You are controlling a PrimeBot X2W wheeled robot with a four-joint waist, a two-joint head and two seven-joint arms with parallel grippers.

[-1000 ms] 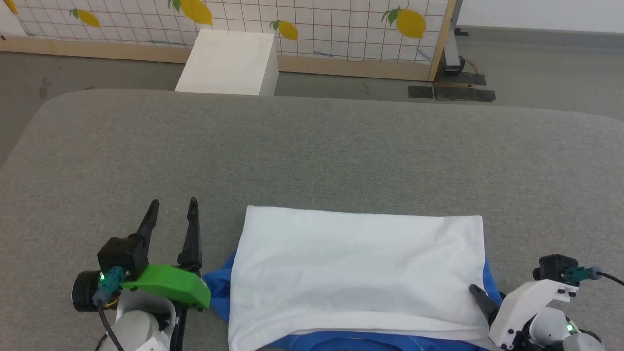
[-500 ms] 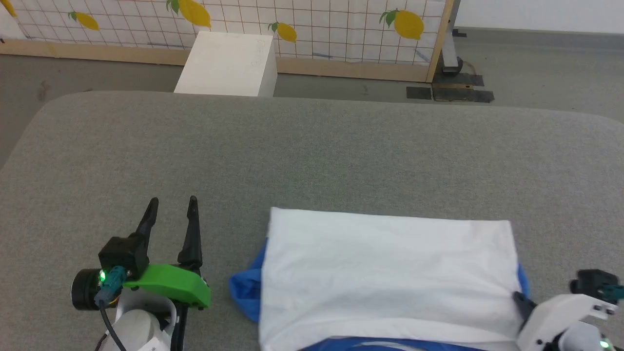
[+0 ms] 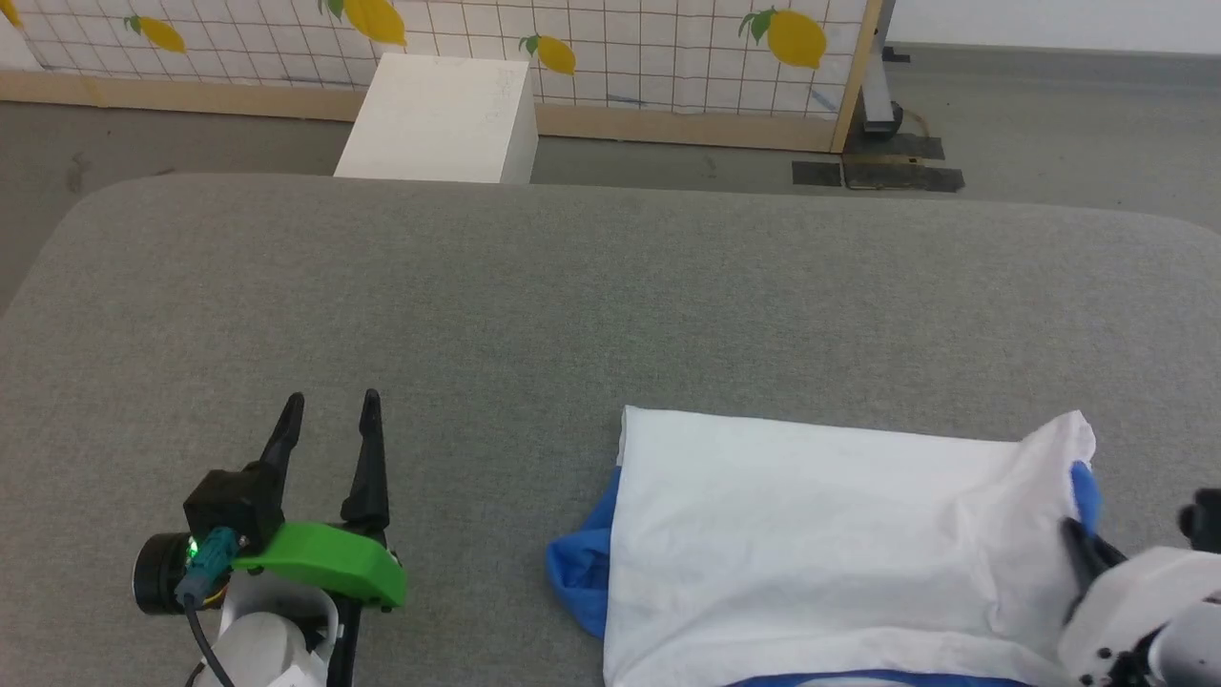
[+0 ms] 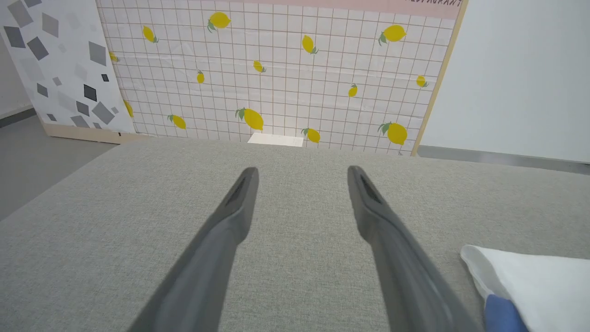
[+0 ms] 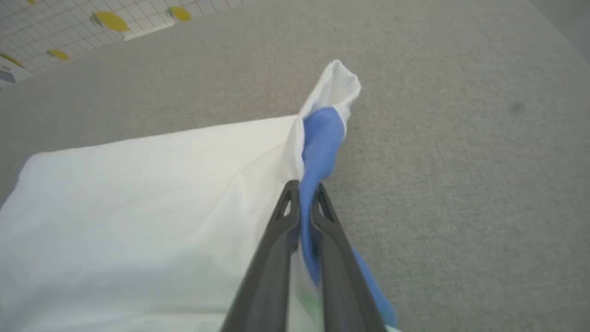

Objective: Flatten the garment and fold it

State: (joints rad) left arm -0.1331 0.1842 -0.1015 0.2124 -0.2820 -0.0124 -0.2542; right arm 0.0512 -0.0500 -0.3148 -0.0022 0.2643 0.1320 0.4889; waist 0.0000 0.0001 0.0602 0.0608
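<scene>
Our soft white T-shirt with royal-blue sleeves [image 3: 811, 544] lies partly folded at the near right of the grey fabric-covered table [image 3: 572, 286]. Our right tool [image 5: 304, 186] pinches its lifted blue-and-white corner. Our left tool [image 3: 332, 401] stands spread, empty. We judge more folds remain.

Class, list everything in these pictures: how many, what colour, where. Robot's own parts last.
T-shirt: one, white and blue, near right of the table, right edge lifted.
table: one, grey, across the middle.
box: one, white, beyond the table's far edge.
screen: one, white grid with yellow lemons, behind the box.
panel: one, white with grey shapes, left of the screen.
left gripper: one, dark fingers, open, over the table left of the T-shirt.
right gripper: one, dark fingers, shut on the T-shirt's right edge.
</scene>
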